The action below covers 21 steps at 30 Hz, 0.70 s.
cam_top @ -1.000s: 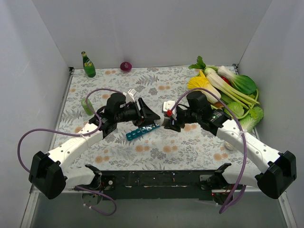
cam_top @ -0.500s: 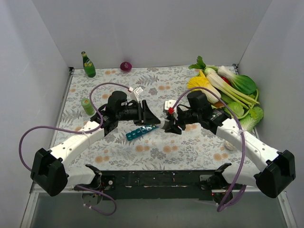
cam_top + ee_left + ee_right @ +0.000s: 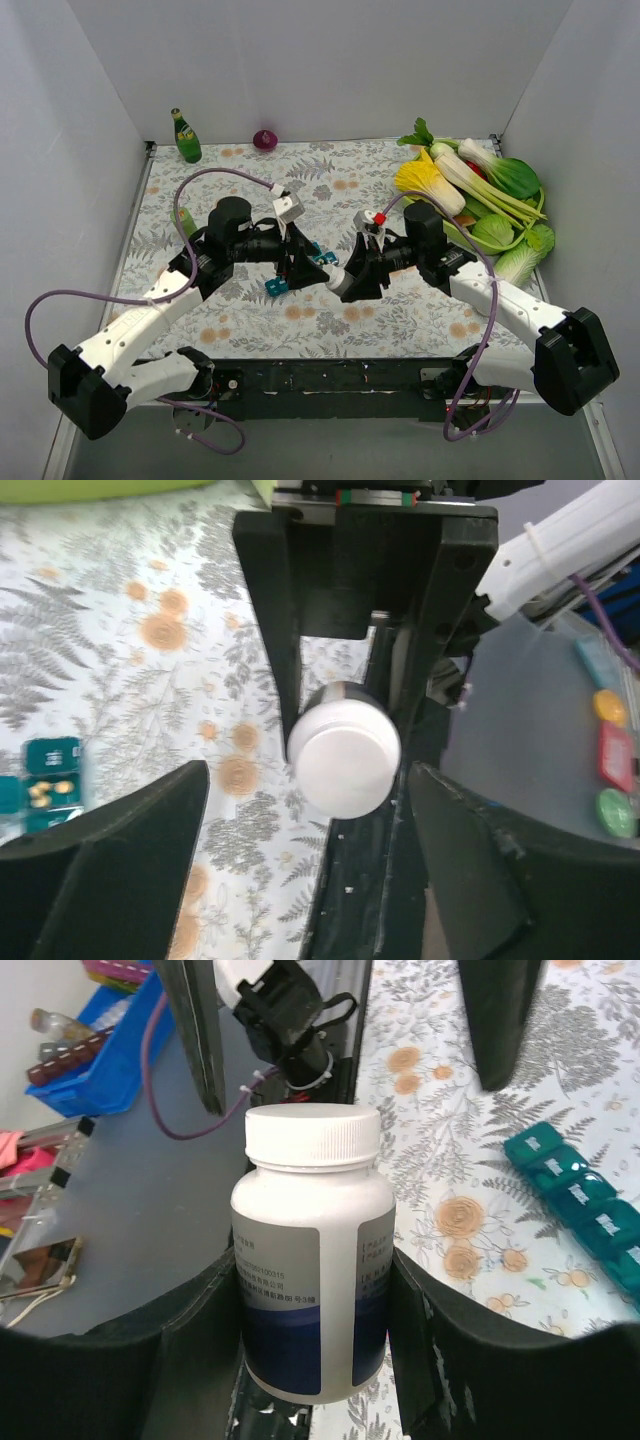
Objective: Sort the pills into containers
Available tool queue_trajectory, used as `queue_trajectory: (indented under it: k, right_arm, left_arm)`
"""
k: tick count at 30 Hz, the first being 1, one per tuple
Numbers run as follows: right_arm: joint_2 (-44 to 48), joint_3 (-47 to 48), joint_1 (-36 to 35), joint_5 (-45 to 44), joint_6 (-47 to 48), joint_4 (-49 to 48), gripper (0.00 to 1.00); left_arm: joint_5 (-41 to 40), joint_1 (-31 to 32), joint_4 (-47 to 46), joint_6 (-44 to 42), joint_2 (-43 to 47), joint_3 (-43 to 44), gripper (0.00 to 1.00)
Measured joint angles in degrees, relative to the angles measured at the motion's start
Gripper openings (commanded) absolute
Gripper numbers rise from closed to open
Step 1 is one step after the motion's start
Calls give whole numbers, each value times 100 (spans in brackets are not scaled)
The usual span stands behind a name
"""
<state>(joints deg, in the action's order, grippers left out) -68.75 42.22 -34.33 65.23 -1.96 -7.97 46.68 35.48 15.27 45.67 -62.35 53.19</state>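
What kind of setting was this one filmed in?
Probably a robotics lab test cell: plain grey wall panels box in a floral-print cloth tabletop, a pile of leafy vegetables sits staged in one corner, and a blue plastic storage bin shows beyond the table edge.

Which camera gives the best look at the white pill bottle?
The right wrist view: the pill bottle shows full length, cap and label visible, gripped by the right claw. The left wrist view shows only its cap end-on; the top view shows the bottle tiny.
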Motion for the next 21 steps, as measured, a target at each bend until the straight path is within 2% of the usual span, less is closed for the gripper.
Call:
queue_trajectory:
  k: [1,6,11,16,21]
  right_arm:
    - [0,-20,9,79,-114,-48,1]
    - [20,-24,11,229,7,35,1]
    - [92,367,13,-258,1191,1132,1]
    - [203,857,13,-1132,2435,1985,1]
    - [249,997,7,-1805,3163,2433,1]
  left_arm:
    - [-125,-4,-103,24,90,-24,98]
    - [-927,-24,-629,610,909,-251,98]
    - [-1506,-50,-741,1641,1397,-223,98]
    - [-1561,-50,-579,3010,820,-133,98]
    - [-1537,-50,-396,4030,153,-223,98]
